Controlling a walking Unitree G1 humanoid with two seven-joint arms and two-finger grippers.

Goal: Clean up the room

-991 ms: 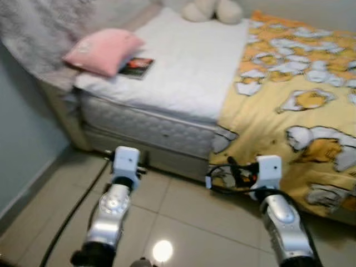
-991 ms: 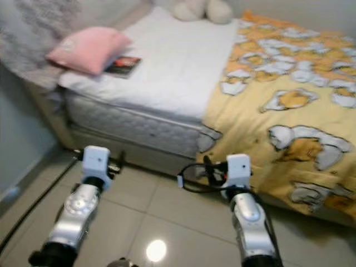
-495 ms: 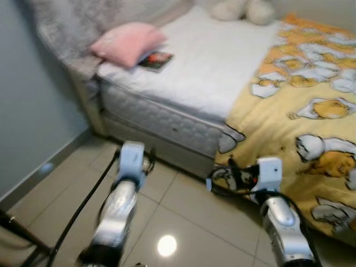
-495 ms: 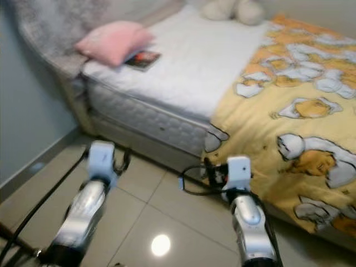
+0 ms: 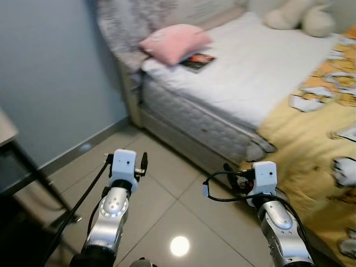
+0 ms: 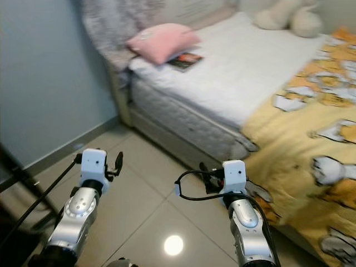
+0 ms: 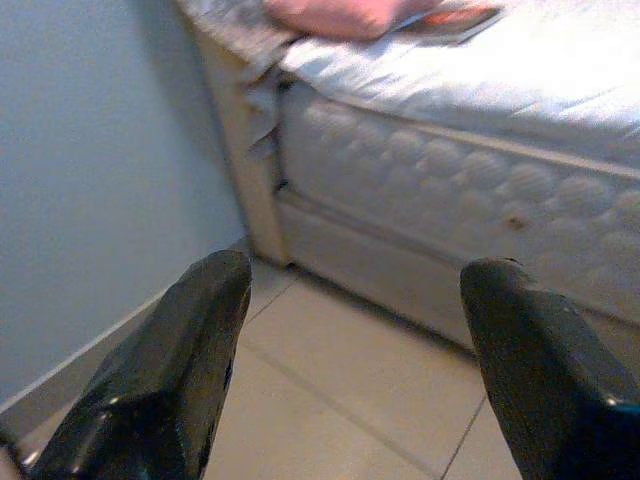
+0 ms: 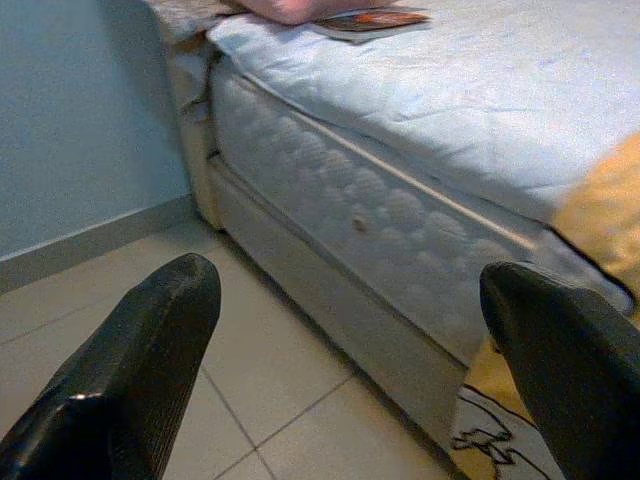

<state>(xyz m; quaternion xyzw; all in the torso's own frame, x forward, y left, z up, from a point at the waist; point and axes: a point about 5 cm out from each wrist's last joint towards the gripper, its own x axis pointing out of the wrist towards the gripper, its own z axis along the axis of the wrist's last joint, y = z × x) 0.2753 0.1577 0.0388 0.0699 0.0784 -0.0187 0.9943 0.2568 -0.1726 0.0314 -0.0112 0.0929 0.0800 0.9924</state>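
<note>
Little looks done: at eleven o'clock a book (image 5: pixel 197 62) lies beside the pillow (image 5: pixel 173 43) on the bed (image 5: pixel 261 72). Left gripper (image 7: pixel 345 370) and right gripper (image 8: pixel 370 370) hang empty, fingers apart.

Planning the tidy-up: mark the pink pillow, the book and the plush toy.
pink pillow (image 5: pixel 173 43), left eye view, centre of its top face.
book (image 5: pixel 197 62), left eye view, middle of its cover.
plush toy (image 6: pixel 289 16), right eye view, its body.

Two silver arms w/ white boxy wrist blocks; black cables loop off each; blunt black fingers (image 8: pixel 130 390), glossy, rounded.
</note>
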